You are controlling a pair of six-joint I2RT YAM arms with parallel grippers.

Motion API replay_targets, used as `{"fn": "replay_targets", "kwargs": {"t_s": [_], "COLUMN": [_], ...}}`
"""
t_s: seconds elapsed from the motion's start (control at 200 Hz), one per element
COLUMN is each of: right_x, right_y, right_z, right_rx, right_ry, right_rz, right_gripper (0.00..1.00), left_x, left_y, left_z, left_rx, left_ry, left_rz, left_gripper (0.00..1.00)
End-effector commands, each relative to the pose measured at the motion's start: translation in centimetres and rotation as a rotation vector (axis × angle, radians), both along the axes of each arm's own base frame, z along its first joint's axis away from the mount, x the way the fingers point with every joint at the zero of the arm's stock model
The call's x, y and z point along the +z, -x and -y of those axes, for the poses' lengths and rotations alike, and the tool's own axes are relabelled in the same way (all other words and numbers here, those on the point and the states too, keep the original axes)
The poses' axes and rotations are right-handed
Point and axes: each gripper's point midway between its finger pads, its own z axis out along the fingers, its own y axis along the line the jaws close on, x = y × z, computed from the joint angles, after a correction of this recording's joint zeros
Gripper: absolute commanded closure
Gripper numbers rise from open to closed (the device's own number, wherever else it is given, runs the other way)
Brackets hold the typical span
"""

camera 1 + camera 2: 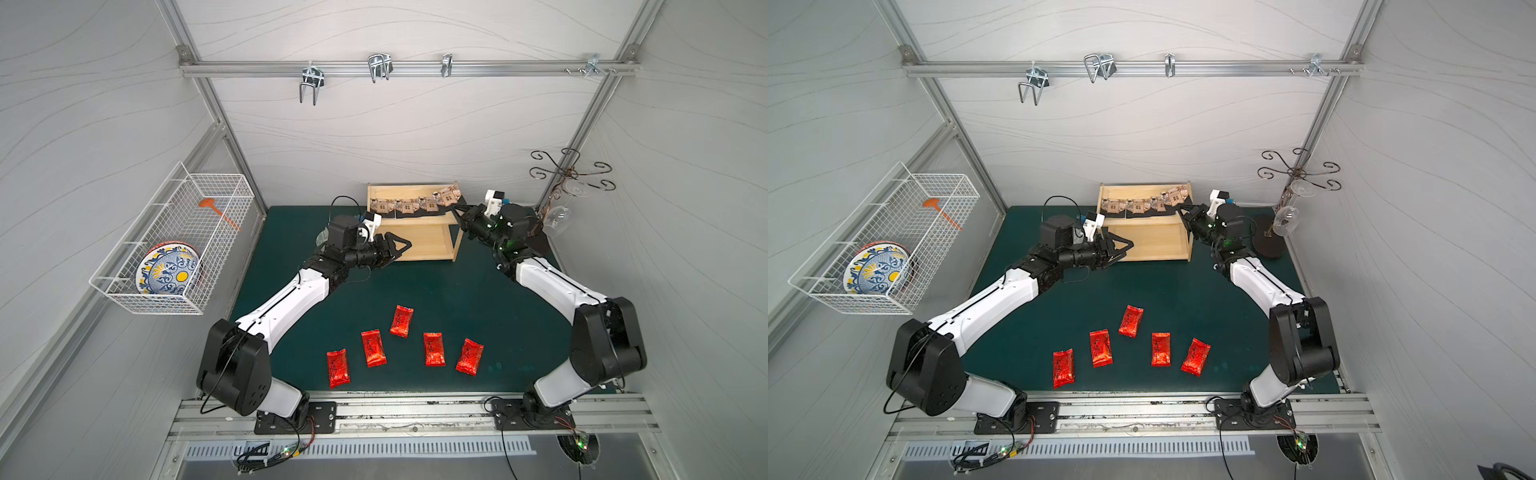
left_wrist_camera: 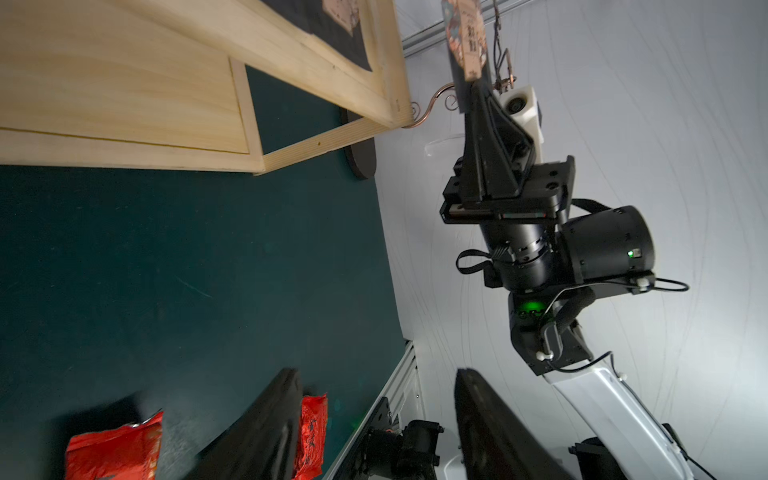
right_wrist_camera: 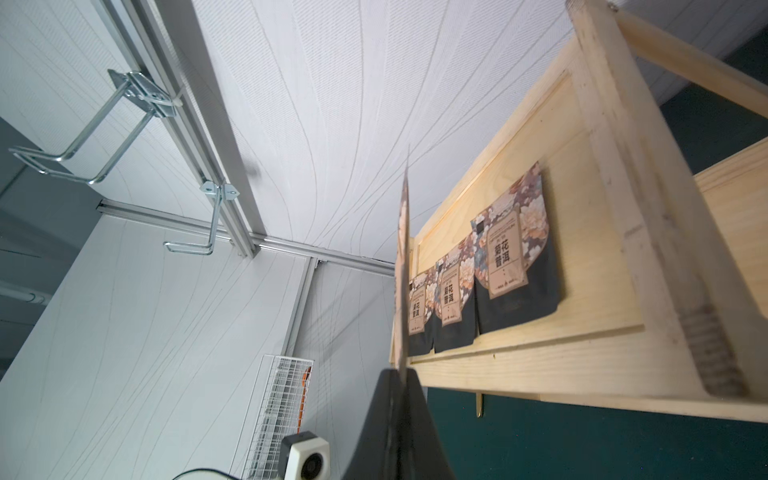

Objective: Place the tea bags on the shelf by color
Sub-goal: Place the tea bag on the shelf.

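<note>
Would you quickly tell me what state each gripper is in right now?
Left gripper: open, holding nothing.
Right gripper: shut on a beige tea bag.

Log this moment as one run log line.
left pincer: open, empty | right pincer: shut on beige patterned tea bag at top tier of light wooden shelf | five red foil sachets: on green mat

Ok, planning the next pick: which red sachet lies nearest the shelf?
The middle red sachet: it alone lies farther back on the mat, toward the shelf.
</note>
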Motion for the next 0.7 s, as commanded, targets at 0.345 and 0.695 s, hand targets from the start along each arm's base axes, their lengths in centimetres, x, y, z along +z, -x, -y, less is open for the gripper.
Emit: {"fn": "replay_targets", "kwargs": {"t_s": [0.345, 0.695], "right_x": [-3.2, -4.4], "right_y": [-3.5, -4.1], "right_z": [0.2, -0.5], "right_rx": [-0.116, -0.117], "right_ry": [-0.026, -0.032], "right_rz": [-0.127, -0.154], "right_gripper": [1.0, 1.0], "left_x": [-0.8, -0.9], "left_y": [-0.3, -0.2], "left_z": [-0.8, -0.9], "left_rx": [-0.002, -0.003], "left_ry": [-0.025, -0.017], "left_rz": [0.02, 0.018], "left_gripper": [0.37, 0.37]}}
